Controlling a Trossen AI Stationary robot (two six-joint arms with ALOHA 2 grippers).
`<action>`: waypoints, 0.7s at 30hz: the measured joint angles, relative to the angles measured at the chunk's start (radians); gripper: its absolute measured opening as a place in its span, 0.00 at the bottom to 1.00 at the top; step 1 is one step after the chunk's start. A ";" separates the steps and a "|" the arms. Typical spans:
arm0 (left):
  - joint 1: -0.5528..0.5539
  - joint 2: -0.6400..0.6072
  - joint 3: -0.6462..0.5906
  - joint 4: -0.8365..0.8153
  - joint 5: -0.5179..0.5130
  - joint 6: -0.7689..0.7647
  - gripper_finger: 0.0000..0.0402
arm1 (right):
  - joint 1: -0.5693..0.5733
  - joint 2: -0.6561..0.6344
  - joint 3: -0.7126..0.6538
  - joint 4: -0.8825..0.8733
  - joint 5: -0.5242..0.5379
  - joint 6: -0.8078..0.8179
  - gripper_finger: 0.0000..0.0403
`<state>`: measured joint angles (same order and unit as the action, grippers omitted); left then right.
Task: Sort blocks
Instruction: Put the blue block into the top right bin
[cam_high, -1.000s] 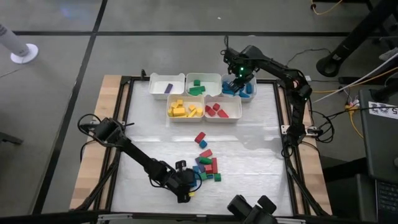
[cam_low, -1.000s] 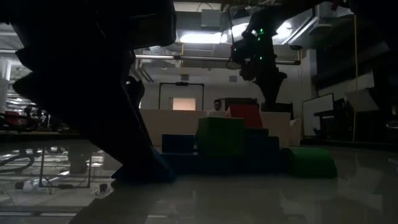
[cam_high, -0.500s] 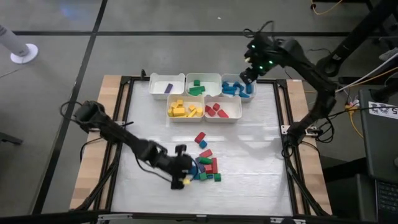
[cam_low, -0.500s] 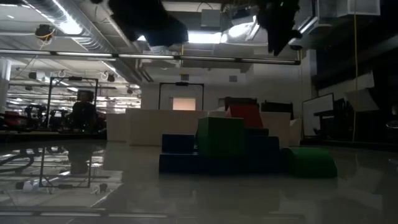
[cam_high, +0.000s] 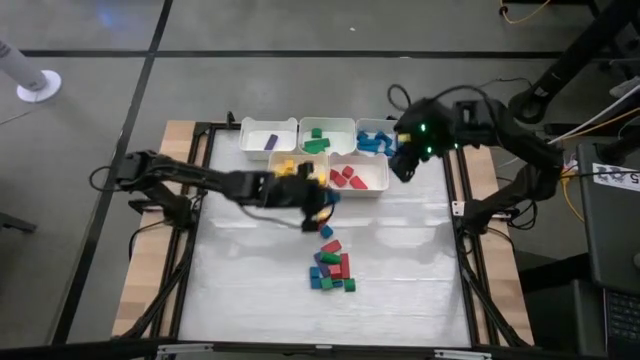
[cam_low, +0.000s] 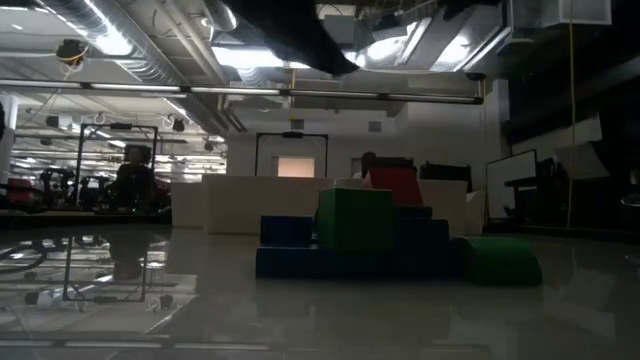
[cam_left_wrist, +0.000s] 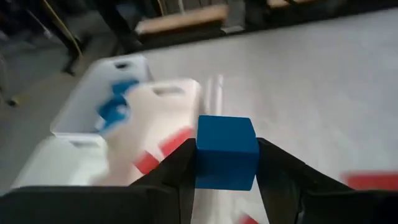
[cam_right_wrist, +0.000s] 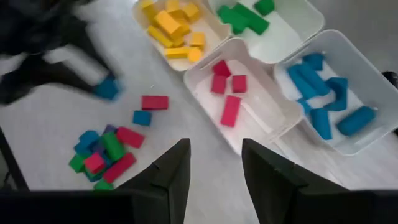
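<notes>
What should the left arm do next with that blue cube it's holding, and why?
Probably carry it on to the bin of blue blocks and release there. The left end effector is shut on the blue cube, near the yellow and red bins, not yet over the blue one.

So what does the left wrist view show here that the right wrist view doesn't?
Both wrist views show the left hand gripping a blue cube between its fingers.

Only the right wrist view shows the yellow bin, the unsorted pile and the right hand, open with nothing in it.

Both show the red bin and the blue bin, each holding blocks.
</notes>
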<state>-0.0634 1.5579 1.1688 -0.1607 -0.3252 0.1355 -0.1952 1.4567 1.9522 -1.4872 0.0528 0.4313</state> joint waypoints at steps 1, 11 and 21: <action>0.034 0.014 0.000 0.048 0.019 0.027 0.31 | 0.035 0.000 0.000 0.001 0.016 0.025 0.36; 0.289 0.267 0.000 0.632 0.212 0.080 0.31 | 0.318 0.000 0.000 0.075 0.152 0.301 0.36; 0.396 0.554 0.140 0.812 0.222 -0.031 0.31 | 0.427 0.000 0.000 0.135 0.273 0.377 0.36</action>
<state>0.3322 2.1119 1.3091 0.6511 -0.1034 0.1048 0.2317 1.4570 1.9518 -1.3520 0.3262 0.8082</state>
